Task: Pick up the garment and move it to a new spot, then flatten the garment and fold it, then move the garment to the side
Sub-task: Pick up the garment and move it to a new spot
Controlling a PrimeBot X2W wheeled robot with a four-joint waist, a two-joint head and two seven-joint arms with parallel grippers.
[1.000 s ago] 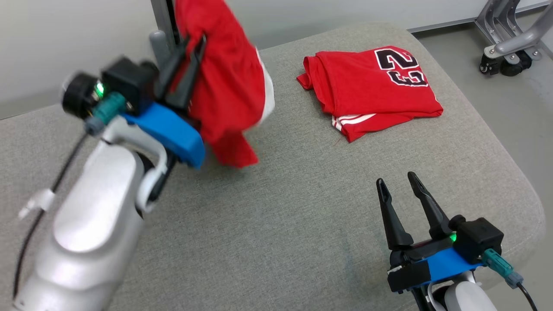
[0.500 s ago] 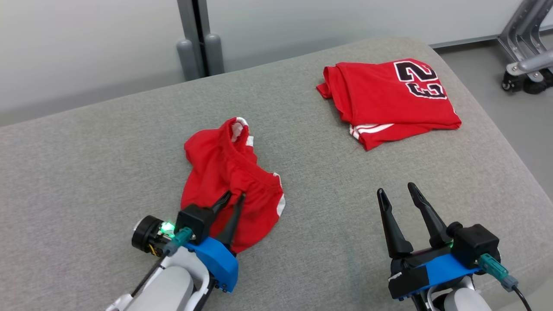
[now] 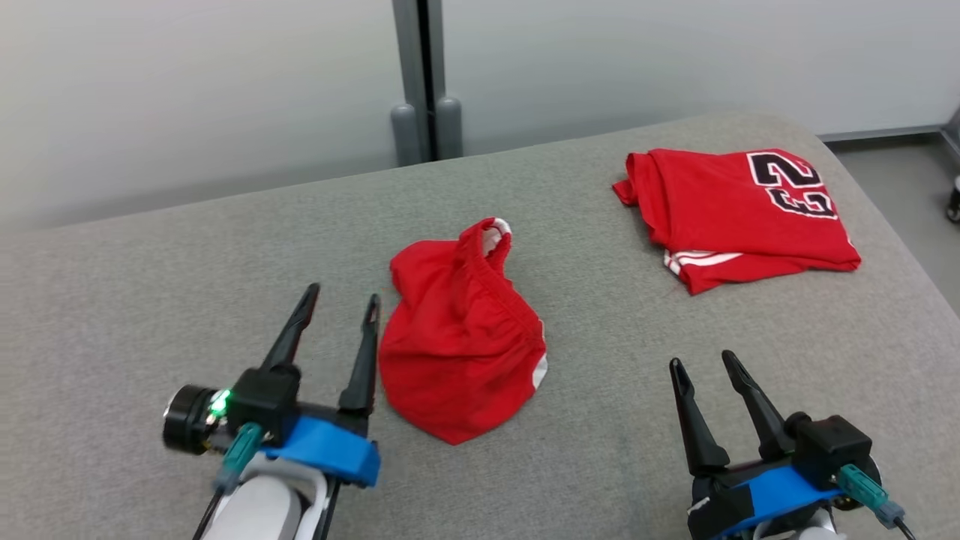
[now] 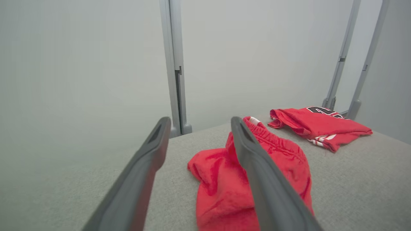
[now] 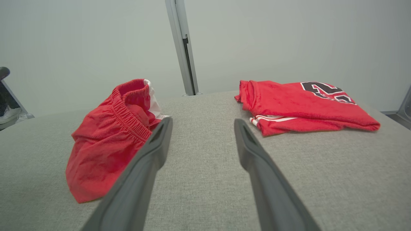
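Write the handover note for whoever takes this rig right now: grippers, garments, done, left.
Left gripper: open, empty, beside the red shorts.
Right gripper: open, empty, low at the near right.
Shorts: a crumpled heap midway across the grey cushion. A folded red jersey lies at the far right.
Done: the left gripper carried the shorts here and has just let go.
Left: flatten, fold, move aside.

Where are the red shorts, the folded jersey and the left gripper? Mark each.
red shorts (image 3: 457, 352), head view, middle of the crumpled cloth.
folded jersey (image 3: 735, 217), head view, plain red centre.
left gripper (image 3: 343, 294), head view, midway between its fingertips.
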